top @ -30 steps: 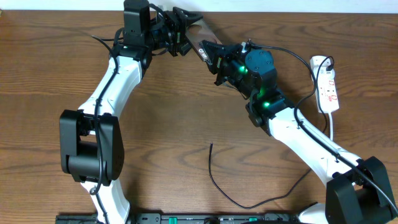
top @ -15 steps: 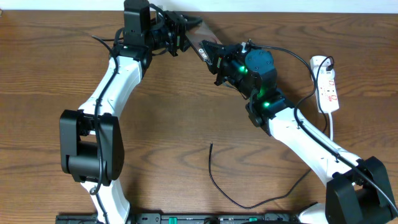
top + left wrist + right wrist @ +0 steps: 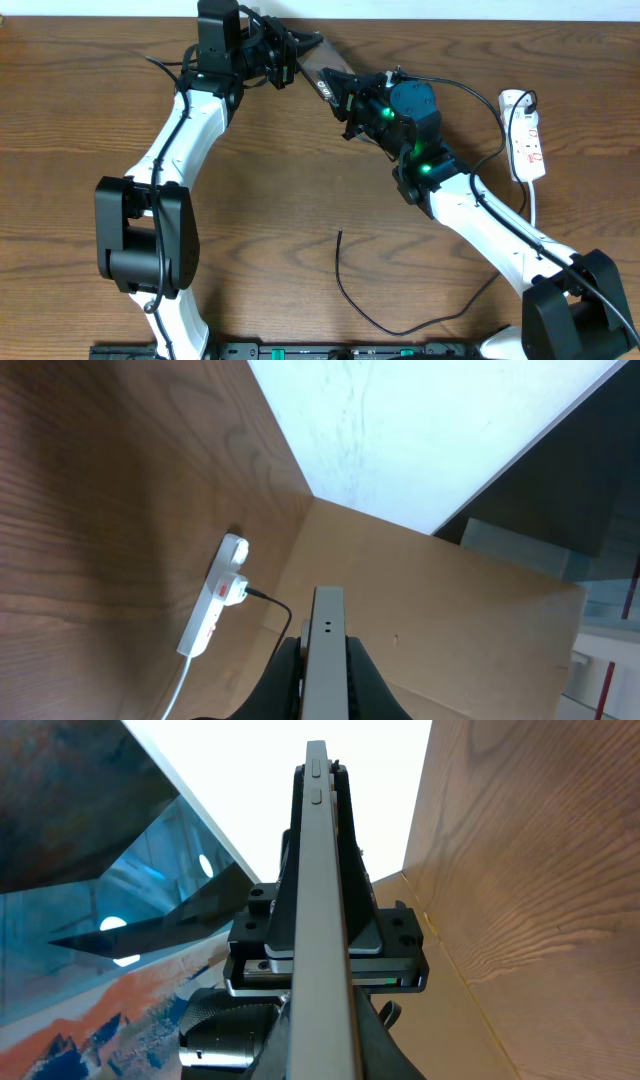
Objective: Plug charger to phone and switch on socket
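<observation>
Phone (image 3: 315,68) edge-on, slim grey frame, clamped by left gripper (image 3: 292,58) and right gripper (image 3: 343,92)

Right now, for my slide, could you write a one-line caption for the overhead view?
Left gripper and right gripper hold the phone between them; the charger lies loose, plugged into the socket.

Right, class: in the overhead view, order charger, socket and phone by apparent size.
1. charger, longest span though thin.
2. socket.
3. phone, mostly hidden between left pincer and right pincer, so unsure.
</observation>
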Available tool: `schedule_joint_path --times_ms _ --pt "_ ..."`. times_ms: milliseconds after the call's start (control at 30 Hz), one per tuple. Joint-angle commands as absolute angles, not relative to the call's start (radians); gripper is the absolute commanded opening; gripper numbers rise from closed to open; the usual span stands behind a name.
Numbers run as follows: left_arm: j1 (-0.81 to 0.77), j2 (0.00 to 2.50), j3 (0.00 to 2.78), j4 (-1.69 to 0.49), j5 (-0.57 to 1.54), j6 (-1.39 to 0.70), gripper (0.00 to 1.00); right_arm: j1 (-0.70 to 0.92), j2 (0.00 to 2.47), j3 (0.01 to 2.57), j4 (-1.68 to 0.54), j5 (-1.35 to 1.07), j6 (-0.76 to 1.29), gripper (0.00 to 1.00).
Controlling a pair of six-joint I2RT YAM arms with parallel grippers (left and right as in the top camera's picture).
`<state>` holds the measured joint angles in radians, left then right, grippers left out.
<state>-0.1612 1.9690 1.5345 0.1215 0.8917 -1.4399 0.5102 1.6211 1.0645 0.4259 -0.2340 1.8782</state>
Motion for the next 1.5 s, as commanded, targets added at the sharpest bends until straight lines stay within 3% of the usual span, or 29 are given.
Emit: schedule_joint_path --times_ms 0,33,67,167,200,233,467,700,933,1133,1333,1467 --pt "-0.163 1.959 1.554 0.119 0.891 -1.435 0.07 0.522 1.608 1.084 0.454 -0.242 1.869 0.01" --pt "-0.162 1.959 1.554 0.118 0.889 -1.435 0.08 0.522 1.608 1.084 0.454 -0.242 1.869 0.03" --pt "-0.162 1.959 1.554 0.118 0.889 -1.435 0.08 0.522 1.608 1.084 0.454 -0.242 1.869 0.15" --pt "-0.154 1.959 1.554 0.118 0.888 -1.435 0.07 0.521 1.608 1.084 0.457 -0.242 1.869 0.79" --pt "-0.15 1.959 1.554 0.118 0.888 -1.435 0.07 0.521 1.608 1.084 0.463 -0.242 1.869 0.95" --pt "-0.146 1.959 1.554 0.118 0.888 -1.435 0.08 0.521 1.608 1.084 0.467 -0.242 1.869 0.99" --pt "-0.093 1.959 1.554 0.118 0.9 -1.428 0.07 0.507 1.608 1.084 0.498 -0.291 1.867 0.99" --pt "0.056 1.959 1.554 0.117 0.989 -1.321 0.07 0.416 1.608 1.084 0.52 -0.494 1.728 0.99" --pt "0.253 1.959 1.554 0.119 1.239 -1.253 0.07 0.345 1.608 1.084 0.495 -0.666 1.412 0.99" --pt "0.317 1.959 1.554 0.118 1.557 -1.013 0.08 0.387 1.608 1.084 0.258 -0.717 1.11 0.99" --pt "0.317 1.959 1.549 0.099 1.573 -0.934 0.07 0.5 1.608 1.084 -0.147 -0.558 0.949 0.98" --pt "0.317 1.959 1.549 0.099 1.573 -0.908 0.07 0.578 1.608 1.084 -0.304 -0.459 0.915 0.92"
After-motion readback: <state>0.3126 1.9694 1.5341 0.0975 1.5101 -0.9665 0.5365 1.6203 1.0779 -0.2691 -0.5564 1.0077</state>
